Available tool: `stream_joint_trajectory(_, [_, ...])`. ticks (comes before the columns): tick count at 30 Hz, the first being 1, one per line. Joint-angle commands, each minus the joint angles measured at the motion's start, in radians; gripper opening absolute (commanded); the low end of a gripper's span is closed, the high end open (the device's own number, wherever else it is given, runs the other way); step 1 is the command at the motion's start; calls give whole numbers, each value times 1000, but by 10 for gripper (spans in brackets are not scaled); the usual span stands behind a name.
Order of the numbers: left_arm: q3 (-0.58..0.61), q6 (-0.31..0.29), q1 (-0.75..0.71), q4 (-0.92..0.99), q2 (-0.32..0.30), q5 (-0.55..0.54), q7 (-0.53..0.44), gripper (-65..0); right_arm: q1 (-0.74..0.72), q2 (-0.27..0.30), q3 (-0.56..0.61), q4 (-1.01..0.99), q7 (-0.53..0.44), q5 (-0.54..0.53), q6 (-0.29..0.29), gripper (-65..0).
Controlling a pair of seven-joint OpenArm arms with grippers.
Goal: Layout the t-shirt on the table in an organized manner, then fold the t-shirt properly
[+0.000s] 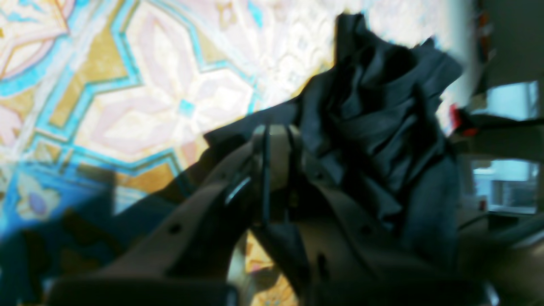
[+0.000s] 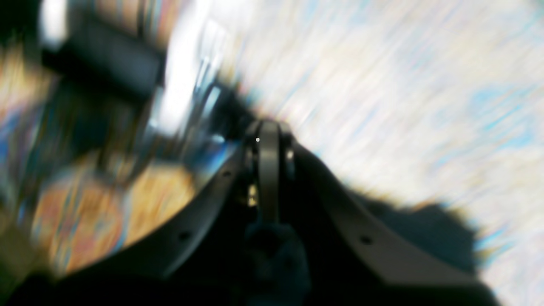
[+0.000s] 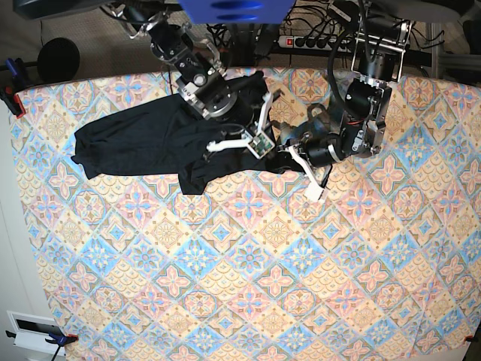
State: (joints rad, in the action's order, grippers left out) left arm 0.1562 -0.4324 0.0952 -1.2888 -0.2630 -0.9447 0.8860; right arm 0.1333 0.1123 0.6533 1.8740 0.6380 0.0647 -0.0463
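The left gripper [image 1: 276, 140] has its jaws closed on the black t-shirt [image 3: 143, 139], holding one bunched part above the counter [image 3: 248, 263], probably to spread it. The right gripper [image 2: 268, 140] has its jaws closed on another part of the t-shirt.

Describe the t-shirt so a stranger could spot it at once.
Look at the table covered in pastel diamond tiles. Near its far edge, left of centre, the t-shirt lies rumpled. It is plain black, the only garment there.
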Motion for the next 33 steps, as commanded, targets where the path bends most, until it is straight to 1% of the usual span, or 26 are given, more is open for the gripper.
stream_joint_trajectory(1, [-5,-10,19,-21,0,-50,-12,-650,-24,-10,-2,14,-40,-3,4,-650])
stream_joint_trajectory(3, [-5,-10,19,-35,0,-106,-12,-650,-24,-10,-2,-7,-40,-3,4,-650])
stream_joint_trajectory(5, [-4,-10,19,-68,1,-138,-12,-650,-24,-10,-2,-34,-40,-3,4,-650])
stream_joint_trajectory(8, [-2,-10,21,-90,6,-144,-17,-650,-24,-10,-26,-81,-40,-3,4,-650])
stream_joint_trajectory(11, [3,-9,51,-88,40,-135,-14,-650,-24,-10,-59,-141,-40,-3,4,-650])
stream_joint_trajectory(15, [1,-4,54,-88,64,-52,-12,-650,-24,-10,-66,-196,-40,-3,4,-650])
stream_joint_trajectory(18, [1,-3,47,-88,67,40,-12,-650,-24,-10,-66,-205,-40,-3,4,-650])
stream_joint_trajectory(21, [-4,-3,34,-71,69,103,-14,-650,-22,-10,-66,-201,-40,-3,4,-650])
stream_joint_trajectory(27, [-5,-3,47,57,74,134,-32,-650,-22,-10,-66,-198,-40,-3,4,-650])
stream_joint_trajectory(30, [-5,-3,48,119,75,134,-107,-650,-17,-10,-66,-196,-40,-3,4,-650])
stream_joint_trajectory(33, [-7,-3,65,182,75,134,-155,-650,-17,-10,-66,-196,-40,-3,4,-650])
